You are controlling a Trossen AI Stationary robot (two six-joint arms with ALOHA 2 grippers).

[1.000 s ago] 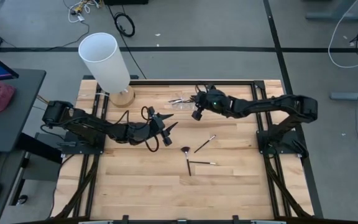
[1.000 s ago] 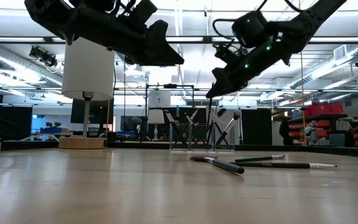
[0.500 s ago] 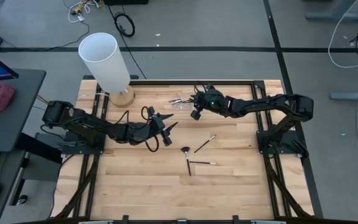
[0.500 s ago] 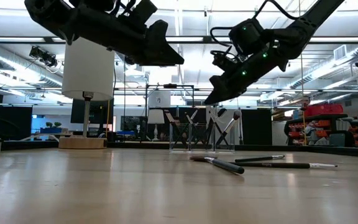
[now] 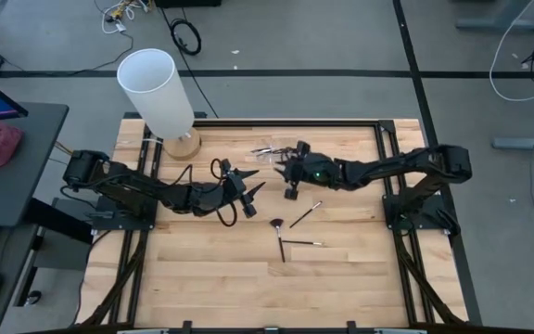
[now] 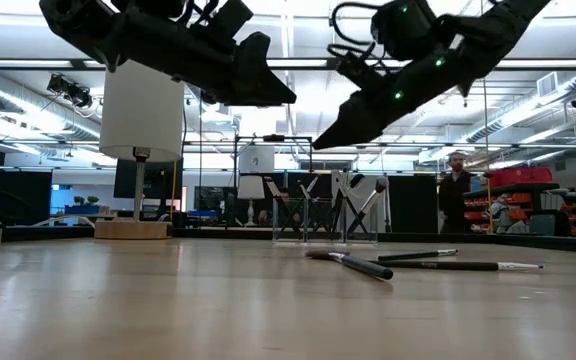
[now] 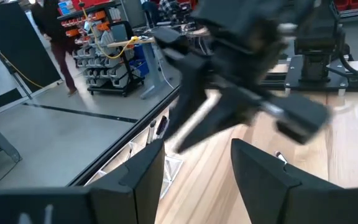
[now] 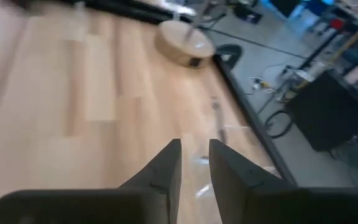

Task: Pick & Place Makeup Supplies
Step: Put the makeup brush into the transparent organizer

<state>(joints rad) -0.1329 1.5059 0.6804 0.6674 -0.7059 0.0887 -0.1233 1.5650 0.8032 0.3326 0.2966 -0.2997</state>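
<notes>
- Right gripper hovering above the surface, jaws parted only a little, nothing between them.
- Left gripper waiting mid-surface, raised, jaws spread wide and empty.
- Clear holder just beyond the right jaws, near the far edge, with several brushes leaning crossed inside it in the low view.
- Three loose brushes lying flat on the near side of the right jaws: one slanted and nearest; a fan brush further off; a third touching or crossing the fan brush's handle.
- Looks like a gap between picks: hand empty, holder partly filled, three brushes yet to place.
- Next move, by the look of it: swing over to the slanted brush, turn the wrist so the jaws straddle the handle crosswise, then sink almost to the wood.
- Thin round handles, dark and smooth, some with silvery ferrules. Likely to roll or slip, so a mid-handle pinch seems safest.
- Soft dark bristle tips, best left untouched.
- Pale wooden surface, planked and flat; not much room under a handle for the jaw tips.
- Transparent hard-walled holder, hard to make out from above; needs a careful steep drop-in.
</notes>
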